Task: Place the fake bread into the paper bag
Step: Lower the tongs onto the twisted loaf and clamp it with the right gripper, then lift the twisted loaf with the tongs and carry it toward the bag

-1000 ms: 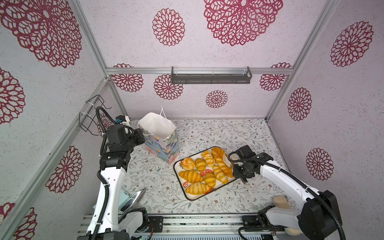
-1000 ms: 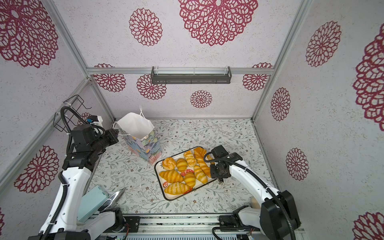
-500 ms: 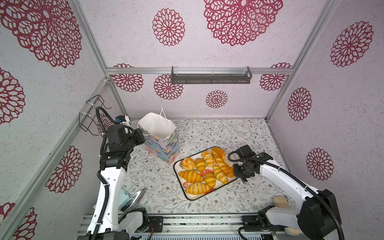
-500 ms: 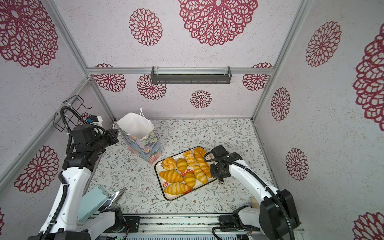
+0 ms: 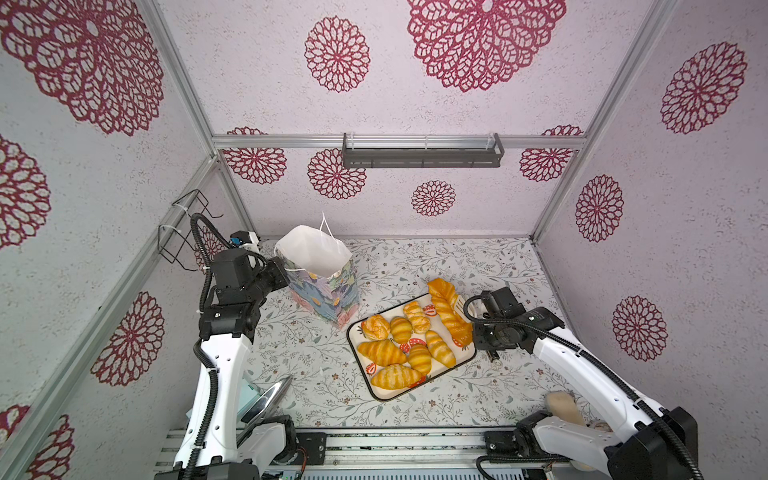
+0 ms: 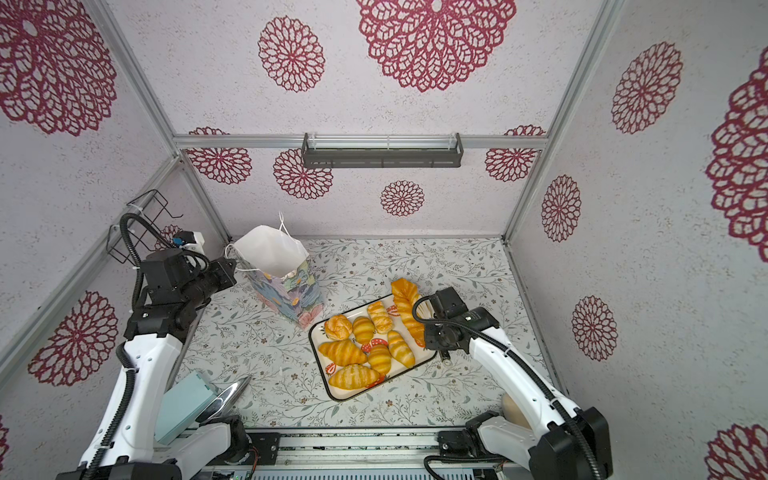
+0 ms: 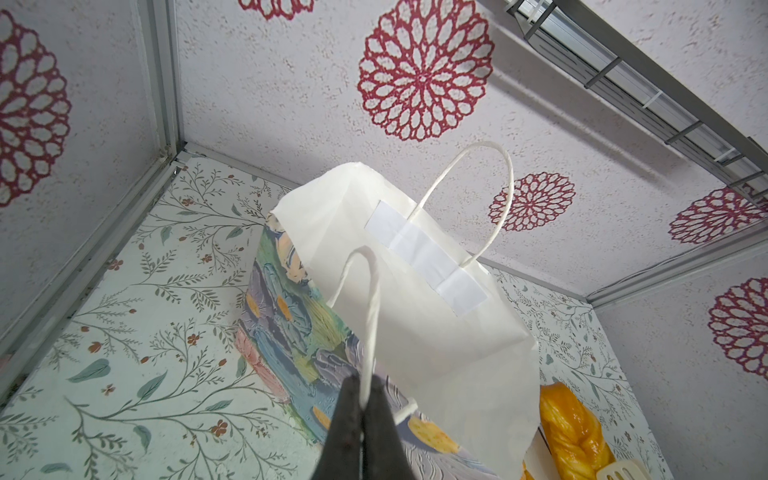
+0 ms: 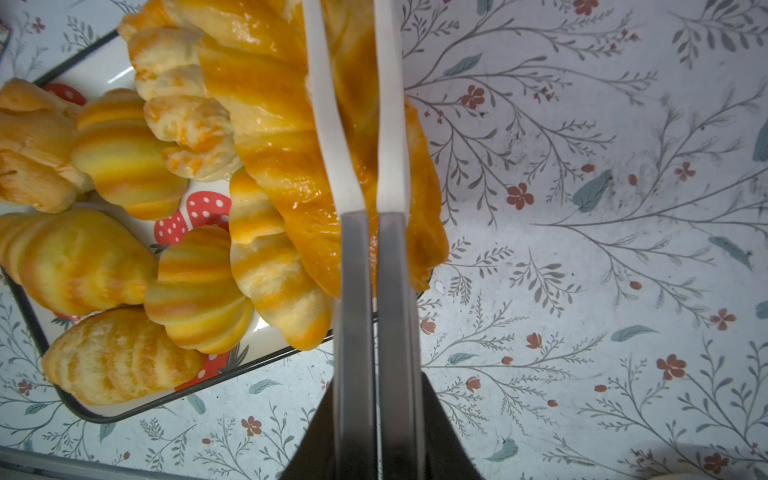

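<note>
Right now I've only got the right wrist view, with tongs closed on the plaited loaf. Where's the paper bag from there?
Observer: In both top views the paper bag stands upright, farther back than the tray and to its left, with its mouth open.
Operator: Is anything holding it?
Observer: Yes. The left end effector is shut on one cord handle.
Operator: And what's past my tongs?
Observer: The plaited loaf runs along the tray's right side, and its far end juts past the tray's far corner.
</note>
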